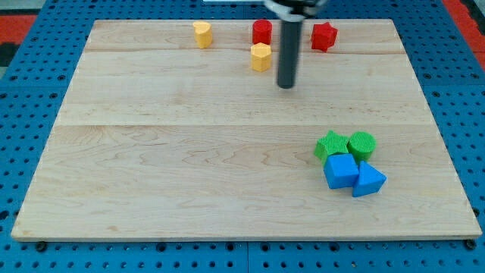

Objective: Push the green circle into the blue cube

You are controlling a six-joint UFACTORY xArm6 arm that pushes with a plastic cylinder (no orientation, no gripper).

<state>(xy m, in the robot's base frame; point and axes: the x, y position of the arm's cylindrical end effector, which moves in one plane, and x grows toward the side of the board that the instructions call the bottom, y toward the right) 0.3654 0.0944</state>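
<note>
The green circle [362, 144] sits at the view's lower right, touching the top right of the blue cube [340, 171]. A green star [331, 144] touches the cube's top left and the circle's left side. A blue triangle [368, 180] rests against the cube's right side. My tip [286, 86] is in the upper middle of the board, well up and left of the green circle and just right of a yellow hexagon block [261, 57].
A yellow block [201, 34], a red block [262, 31] and a red star [323, 36] stand along the board's top edge. The wooden board [151, 152] lies on a blue pegboard table [23, 114].
</note>
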